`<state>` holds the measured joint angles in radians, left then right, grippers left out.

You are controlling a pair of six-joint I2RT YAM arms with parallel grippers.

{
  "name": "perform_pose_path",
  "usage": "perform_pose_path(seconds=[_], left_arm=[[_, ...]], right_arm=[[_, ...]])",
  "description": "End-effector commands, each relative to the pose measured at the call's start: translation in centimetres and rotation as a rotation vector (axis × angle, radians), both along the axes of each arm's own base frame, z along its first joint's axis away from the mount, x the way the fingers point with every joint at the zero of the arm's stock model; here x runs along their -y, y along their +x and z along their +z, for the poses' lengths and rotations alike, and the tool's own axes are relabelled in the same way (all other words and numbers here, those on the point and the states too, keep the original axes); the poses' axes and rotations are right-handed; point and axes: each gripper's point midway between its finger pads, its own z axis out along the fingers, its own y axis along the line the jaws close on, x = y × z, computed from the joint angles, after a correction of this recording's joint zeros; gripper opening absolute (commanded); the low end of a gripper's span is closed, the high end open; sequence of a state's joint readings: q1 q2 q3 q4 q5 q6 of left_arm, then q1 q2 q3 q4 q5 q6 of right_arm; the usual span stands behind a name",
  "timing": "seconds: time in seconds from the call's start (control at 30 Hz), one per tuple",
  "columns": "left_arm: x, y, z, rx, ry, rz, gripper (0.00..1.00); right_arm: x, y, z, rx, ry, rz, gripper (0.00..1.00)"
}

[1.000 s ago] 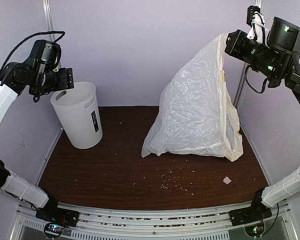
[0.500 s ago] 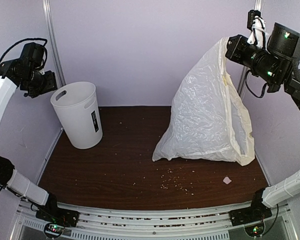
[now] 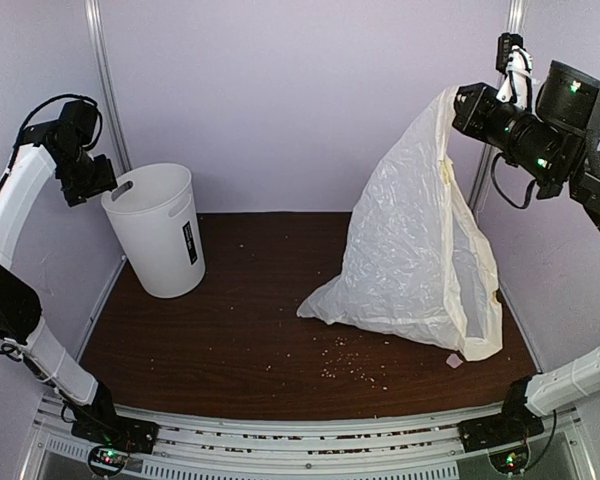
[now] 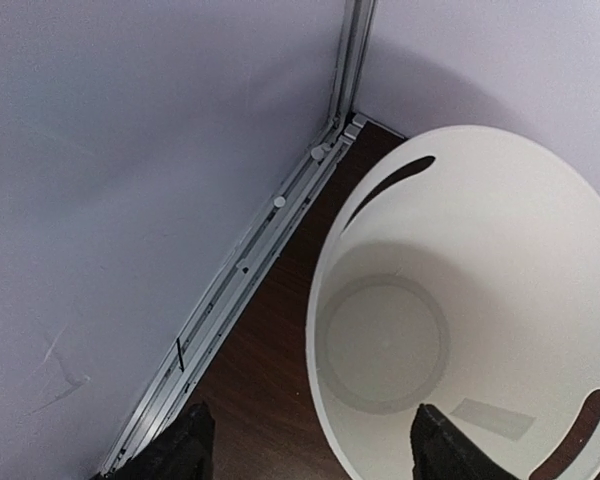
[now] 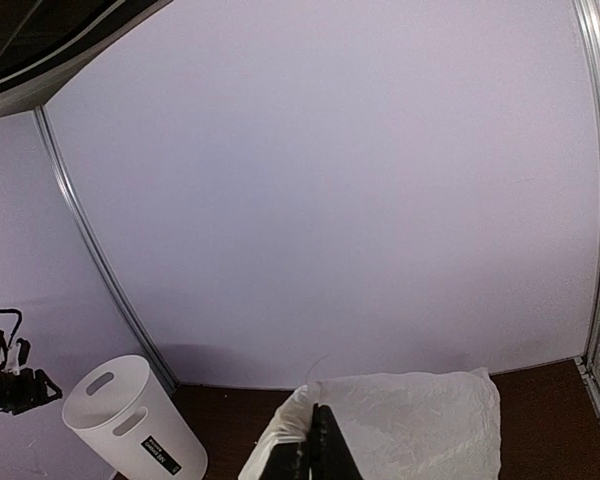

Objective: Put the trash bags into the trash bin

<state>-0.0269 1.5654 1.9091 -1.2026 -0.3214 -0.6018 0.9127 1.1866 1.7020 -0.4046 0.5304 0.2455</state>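
Observation:
The trash bag (image 3: 420,240) is a large crinkly translucent white sack hanging from my right gripper (image 3: 457,103), which is shut on its top corner high at the back right; its bottom rests on the table. In the right wrist view the shut fingers (image 5: 316,445) pinch the bag (image 5: 420,420). The trash bin (image 3: 158,230) is a white tapered bucket with a black label, standing upright at the back left, also seen in the right wrist view (image 5: 130,415). My left gripper (image 3: 105,180) is open and empty just above the bin's left rim; its view looks into the empty bin (image 4: 460,320).
A small white paper scrap (image 3: 454,360) lies near the bag's front right corner. Crumbs (image 3: 350,365) are scattered on the brown table (image 3: 240,340). Purple walls close in the back and sides, with a metal rail (image 4: 250,260) along the left wall.
The right gripper stayed high while the bag swung and slid right and toward the front. The left arm came down and turned, its gripper now pointing down over the bin's left rim.

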Motion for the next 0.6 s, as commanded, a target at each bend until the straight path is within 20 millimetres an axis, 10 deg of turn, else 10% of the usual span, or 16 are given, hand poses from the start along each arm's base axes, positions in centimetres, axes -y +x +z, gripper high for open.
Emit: perform_pose_path(seconds=[0.0, 0.57], left_arm=[[-1.2, 0.9, 2.3, 0.096, -0.020, 0.019, 0.72], [-3.3, 7.4, 1.2, 0.124, -0.113, -0.057, 0.61]], right_arm=[[1.3, -0.9, 0.0, 0.010, 0.057, 0.005, 0.00], [4.6, -2.7, -1.7, -0.004, 0.065, -0.041, 0.00]])
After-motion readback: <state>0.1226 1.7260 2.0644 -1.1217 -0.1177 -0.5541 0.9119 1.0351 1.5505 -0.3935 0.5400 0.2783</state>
